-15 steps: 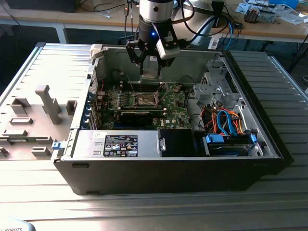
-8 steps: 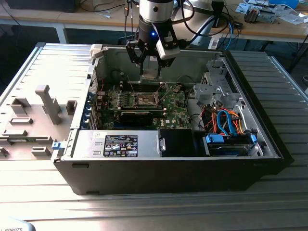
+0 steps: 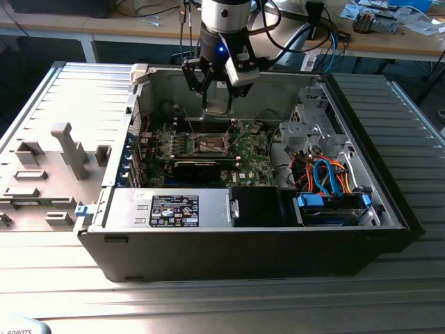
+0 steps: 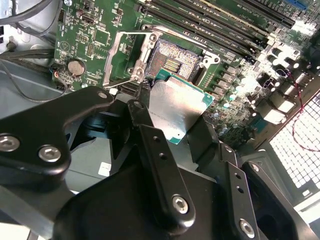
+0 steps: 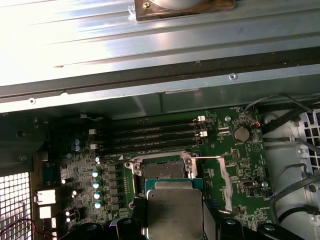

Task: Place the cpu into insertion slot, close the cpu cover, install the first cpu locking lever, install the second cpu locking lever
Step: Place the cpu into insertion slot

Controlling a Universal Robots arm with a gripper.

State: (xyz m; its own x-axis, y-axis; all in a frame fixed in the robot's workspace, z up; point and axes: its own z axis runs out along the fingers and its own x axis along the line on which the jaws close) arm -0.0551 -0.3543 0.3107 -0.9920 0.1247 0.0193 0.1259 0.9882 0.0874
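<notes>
My gripper (image 3: pixel 216 89) hangs inside the open computer case, above the green motherboard (image 3: pixel 250 149), and is shut on the cpu (image 3: pixel 217 99). In both wrist views the cpu (image 4: pixel 175 106) (image 5: pixel 175 212) shows as a flat silver-grey square clamped between the black fingers (image 4: pixel 152 150). It is held above and just beside the insertion slot (image 4: pixel 172 62) (image 5: pixel 161 171), apart from it. The slot's dark contact field lies bare. The cpu cover (image 4: pixel 121 52) (image 5: pixel 226 182), a silvery frame, stands swung open at the slot's side. A thin wire lever (image 5: pixel 210 157) sticks out beside it.
Long black memory slots (image 5: pixel 150 135) run along one side of the insertion slot. The case wall (image 3: pixel 229 75) rises close behind the gripper. A drive cage with blue and orange cables (image 3: pixel 327 181) sits at the exterior view's right, and a grey holder tray (image 3: pixel 49 174) at its left.
</notes>
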